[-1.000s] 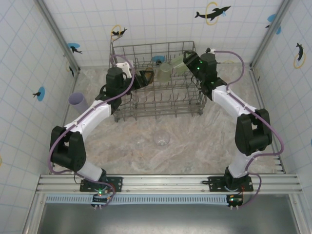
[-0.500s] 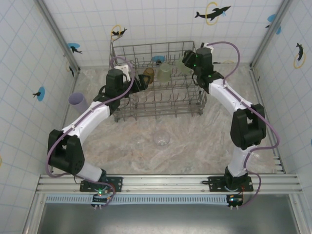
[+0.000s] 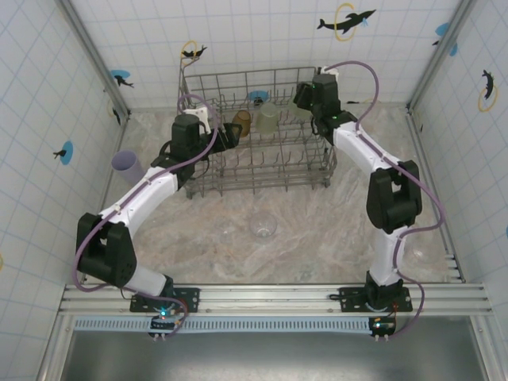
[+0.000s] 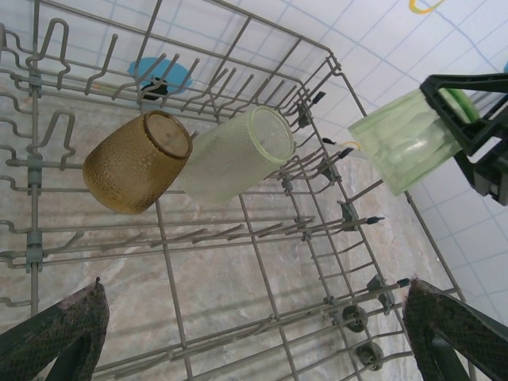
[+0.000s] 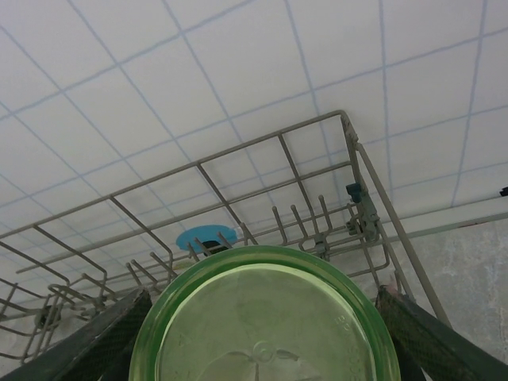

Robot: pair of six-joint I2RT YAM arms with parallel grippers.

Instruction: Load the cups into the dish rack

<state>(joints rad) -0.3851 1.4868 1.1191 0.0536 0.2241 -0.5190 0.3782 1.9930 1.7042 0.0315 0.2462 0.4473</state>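
Right gripper [image 5: 266, 341] pinching pale green cup [image 4: 397, 147] over dish rack [image 3: 262, 178] far-right corner, shifted farther back than a second ago; left gripper [image 4: 254, 317] spread, empty, amber cup [image 4: 136, 172] ahead.

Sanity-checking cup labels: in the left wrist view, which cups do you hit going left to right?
amber cup → pale green cup next to it → second pale green cup, held by the right gripper
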